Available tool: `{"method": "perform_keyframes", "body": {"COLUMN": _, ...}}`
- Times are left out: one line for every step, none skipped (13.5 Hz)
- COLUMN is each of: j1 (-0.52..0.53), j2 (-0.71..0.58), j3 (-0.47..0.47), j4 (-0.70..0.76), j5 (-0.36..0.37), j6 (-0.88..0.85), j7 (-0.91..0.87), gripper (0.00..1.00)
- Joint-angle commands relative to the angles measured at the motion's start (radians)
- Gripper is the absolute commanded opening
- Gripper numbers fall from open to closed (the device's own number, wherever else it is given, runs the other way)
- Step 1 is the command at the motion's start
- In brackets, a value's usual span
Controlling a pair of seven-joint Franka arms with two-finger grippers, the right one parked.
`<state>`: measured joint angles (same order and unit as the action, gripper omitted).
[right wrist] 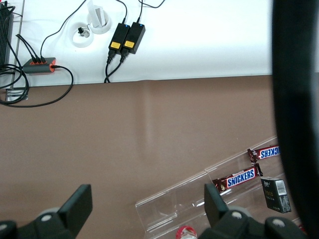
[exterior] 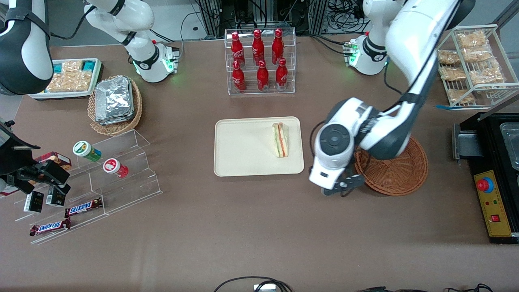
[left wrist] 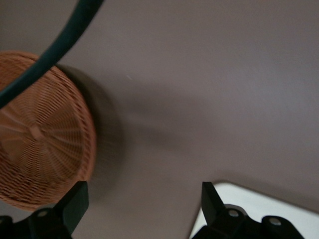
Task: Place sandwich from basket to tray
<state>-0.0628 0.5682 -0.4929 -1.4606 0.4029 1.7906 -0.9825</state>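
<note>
Sandwich (exterior: 280,140) lay flat on the tray (exterior: 243,158), at its edge nearest the basket (exterior: 399,172), which looked empty. Gripper (exterior: 342,187) hung over bare table between the two, fingers (left wrist: 75,206) spread wide, holding nothing; delivery looked done.

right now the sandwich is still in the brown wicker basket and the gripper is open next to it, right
Not quite: the sandwich lies on the tray, not in the basket, which is empty in the front view. The gripper is indeed open beside the basket, holding nothing.
</note>
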Motion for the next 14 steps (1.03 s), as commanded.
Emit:
{"method": "perform_keyframes", "body": {"j1": 0.076, "j2": -0.077, "j3": -0.01, "j4": -0.014, "j5": 0.013, "j6": -0.065, "j7": 0.007, "gripper": 1.0}}
{"method": "perform_keyframes", "body": {"j1": 0.113, "j2": -0.088, "j3": -0.01, "j4": -0.014, "j5": 0.01, "j6": -0.077, "j7": 0.024, "gripper": 1.0}}
{"method": "perform_keyframes", "body": {"j1": 0.127, "j2": -0.102, "j3": -0.012, "j4": -0.014, "j5": 0.008, "j6": -0.085, "j7": 0.053, "gripper": 1.0}}
{"method": "perform_keyframes", "body": {"j1": 0.132, "j2": -0.117, "j3": -0.01, "j4": -0.015, "j5": 0.004, "j6": -0.095, "j7": 0.082, "gripper": 1.0}}
{"method": "perform_keyframes", "body": {"j1": 0.138, "j2": -0.125, "j3": -0.009, "j4": -0.014, "j5": 0.004, "j6": -0.12, "j7": 0.1, "gripper": 1.0}}
{"method": "perform_keyframes", "body": {"j1": 0.155, "j2": -0.137, "j3": -0.01, "j4": -0.014, "j5": 0.002, "j6": -0.138, "j7": 0.117, "gripper": 1.0}}
{"method": "perform_keyframes", "body": {"j1": 0.169, "j2": -0.145, "j3": -0.01, "j4": -0.018, "j5": 0.002, "j6": -0.146, "j7": 0.134, "gripper": 1.0}}
{"method": "perform_keyframes", "body": {"j1": 0.175, "j2": -0.169, "j3": -0.007, "j4": -0.027, "j5": 0.001, "j6": -0.148, "j7": 0.154, "gripper": 1.0}}
{"method": "perform_keyframes", "body": {"j1": 0.185, "j2": -0.185, "j3": -0.006, "j4": -0.033, "j5": -0.001, "j6": -0.149, "j7": 0.178, "gripper": 1.0}}
{"method": "perform_keyframes", "body": {"j1": 0.19, "j2": -0.206, "j3": -0.006, "j4": -0.038, "j5": -0.002, "j6": -0.163, "j7": 0.205, "gripper": 1.0}}
{"method": "perform_keyframes", "body": {"j1": 0.192, "j2": -0.226, "j3": -0.004, "j4": -0.047, "j5": -0.004, "j6": -0.171, "j7": 0.232, "gripper": 1.0}}
{"method": "perform_keyframes", "body": {"j1": 0.19, "j2": -0.255, "j3": 0.026, "j4": -0.067, "j5": -0.021, "j6": -0.171, "j7": 0.26, "gripper": 1.0}}
{"method": "perform_keyframes", "body": {"j1": 0.18, "j2": -0.287, "j3": 0.077, "j4": -0.081, "j5": -0.077, "j6": -0.169, "j7": 0.304, "gripper": 1.0}}
{"method": "perform_keyframes", "body": {"j1": 0.178, "j2": -0.313, "j3": 0.111, "j4": -0.084, "j5": -0.126, "j6": -0.171, "j7": 0.37, "gripper": 1.0}}
